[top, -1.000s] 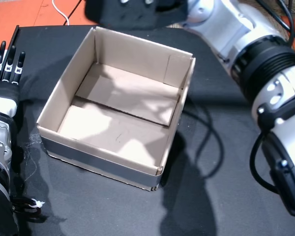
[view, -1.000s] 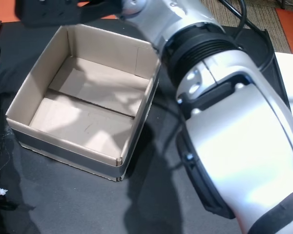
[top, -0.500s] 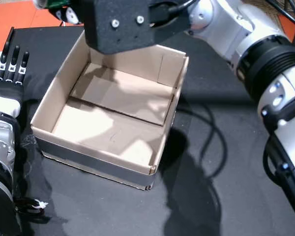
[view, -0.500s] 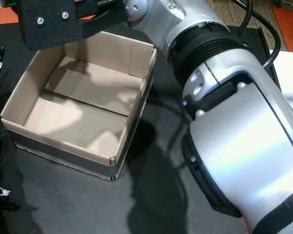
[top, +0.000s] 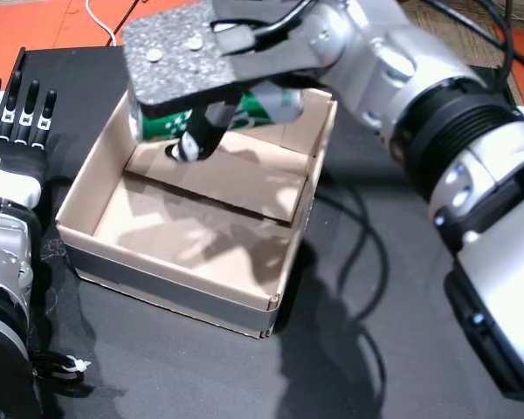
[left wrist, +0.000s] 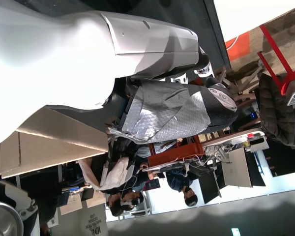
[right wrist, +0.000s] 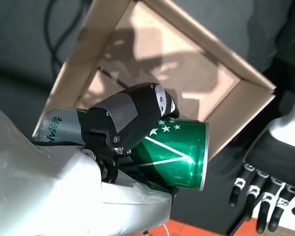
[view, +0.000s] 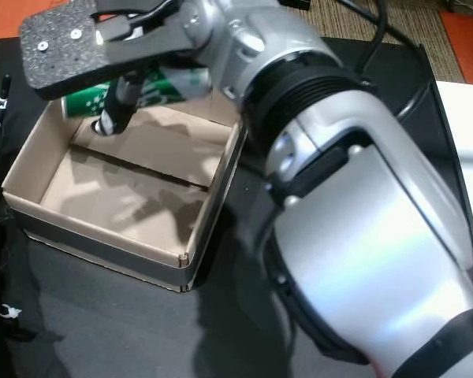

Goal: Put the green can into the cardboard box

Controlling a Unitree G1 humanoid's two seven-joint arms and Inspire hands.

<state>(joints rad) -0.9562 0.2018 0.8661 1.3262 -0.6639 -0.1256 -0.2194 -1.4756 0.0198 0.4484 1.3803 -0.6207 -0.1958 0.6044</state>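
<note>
One green can (right wrist: 152, 147), white stars and stripe on its side, lay sideways in the right hand (top: 192, 65), fingers wrapped round it, above the cardboard box (top: 157, 271). Left hand (top: 13, 113) lay flat, fingers straight and empty.

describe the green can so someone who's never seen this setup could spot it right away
On the black table sits an open cardboard box. Over its far edge hangs the right hand, and the green can lies sideways in that hand's grip. It is the only green thing here: shiny, with white stars and stripes.
</note>
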